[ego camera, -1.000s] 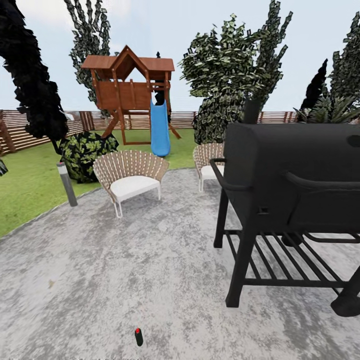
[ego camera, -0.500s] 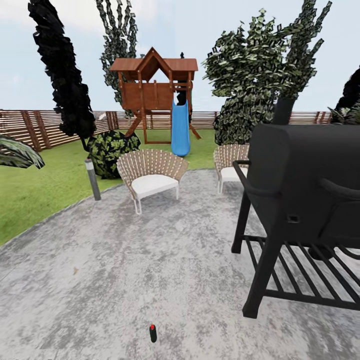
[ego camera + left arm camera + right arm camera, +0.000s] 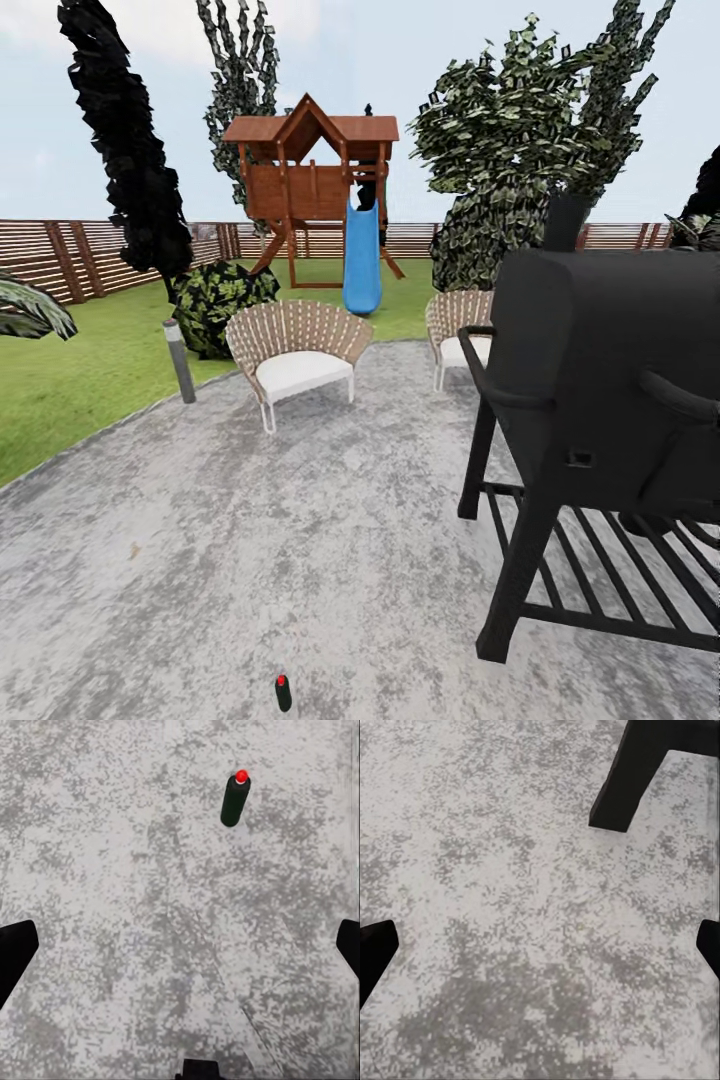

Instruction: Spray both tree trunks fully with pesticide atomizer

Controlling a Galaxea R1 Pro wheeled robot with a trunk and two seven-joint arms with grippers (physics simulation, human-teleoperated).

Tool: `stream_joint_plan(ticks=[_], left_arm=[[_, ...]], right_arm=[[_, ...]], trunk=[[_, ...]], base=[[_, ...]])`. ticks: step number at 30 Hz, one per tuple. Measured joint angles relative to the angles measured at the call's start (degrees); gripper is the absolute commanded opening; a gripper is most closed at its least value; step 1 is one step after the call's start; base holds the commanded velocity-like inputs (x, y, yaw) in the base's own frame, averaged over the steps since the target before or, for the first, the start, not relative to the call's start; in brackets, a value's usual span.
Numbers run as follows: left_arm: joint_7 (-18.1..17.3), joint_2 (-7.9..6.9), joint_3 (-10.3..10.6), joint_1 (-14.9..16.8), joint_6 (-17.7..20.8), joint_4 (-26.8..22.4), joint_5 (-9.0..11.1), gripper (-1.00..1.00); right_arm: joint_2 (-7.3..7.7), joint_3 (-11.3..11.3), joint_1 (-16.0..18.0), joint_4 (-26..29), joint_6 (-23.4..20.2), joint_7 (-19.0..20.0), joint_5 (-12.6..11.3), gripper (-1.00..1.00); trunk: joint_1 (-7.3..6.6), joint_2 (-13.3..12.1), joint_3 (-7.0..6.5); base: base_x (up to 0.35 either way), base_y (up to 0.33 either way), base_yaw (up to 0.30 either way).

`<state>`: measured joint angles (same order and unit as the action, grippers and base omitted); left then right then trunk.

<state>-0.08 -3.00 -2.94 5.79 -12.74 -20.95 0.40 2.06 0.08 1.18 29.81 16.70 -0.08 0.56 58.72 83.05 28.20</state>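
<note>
The pesticide atomizer [image 3: 284,692], a tiny dark bottle with a red top, stands on the mottled grey floor [image 3: 300,540] at the near edge of the head view. It also shows in the left wrist view as the atomizer [image 3: 234,799], well ahead of my left gripper [image 3: 180,952]. That gripper is open, its dark fingertips [image 3: 15,954] wide apart over bare paving. My right gripper [image 3: 540,949] is open too, above paving near a black grill leg [image 3: 626,787]. Patchy green crowns [image 3: 520,130] rise beyond the paving; each tree trunk is hidden.
A large black grill [image 3: 610,400] stands close on the right. Two slatted chairs [image 3: 295,355] and a grey post [image 3: 180,360] sit at the paving's far edge. Beyond lie lawn [image 3: 70,390], a dark bush [image 3: 220,300], a playset with blue slide [image 3: 315,190] and a slat fence [image 3: 60,255].
The head camera has swung, so the whole scene sits further right than a second ago, and the atomizer now appears slightly lower. Nothing on the paving has moved.
</note>
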Motion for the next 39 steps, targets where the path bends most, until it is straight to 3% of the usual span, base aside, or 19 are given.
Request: stream_joint_plan(ticks=[16, 30, 33, 34, 39], left_arm=[[0.0, 0.00, 0.0, 0.0, 0.0, 0.0, 0.0, 1.00], [0.1, 0.00, 0.0, 0.0, 0.0, 0.0, 0.1, 1.00], [0.1, 0.00, -0.8, 0.0, 0.0, 0.0, 0.0, 1.00], [0.0, -0.03, -1.9, 0.0, -0.1, 0.0, 0.0, 1.00], [0.1, 0.02, -2.2, 0.0, -0.1, 0.0, 0.1, 1.00]], right_arm=[[-0.04, -0.1, 0.0, 0.2, 0.0, -0.1, -0.1, 1.00], [-0.04, -0.2, 0.0, 0.3, 0.0, -0.2, -0.1, 1.00], [-0.11, -0.2, 0.0, 0.3, 0.0, -0.2, -0.1, 1.00], [-0.13, -0.2, 0.0, 0.3, 0.0, -0.2, -0.1, 1.00], [-0.13, -0.1, 0.0, 0.2, 0.0, -0.2, -0.1, 1.00]], trunk=[[0.01, 0.0, 0.00], [0.01, 0.0, 0.00], [0.01, 0.0, 0.00], [0.01, 0.0, 0.00], [0.01, 0.0, 0.00]], base=[[0.004, -0.277, 0.025], [0.000, -0.278, 0.269], [0.000, -0.278, 0.278], [0.000, -0.279, 0.278], [0.000, -0.280, 0.278]])
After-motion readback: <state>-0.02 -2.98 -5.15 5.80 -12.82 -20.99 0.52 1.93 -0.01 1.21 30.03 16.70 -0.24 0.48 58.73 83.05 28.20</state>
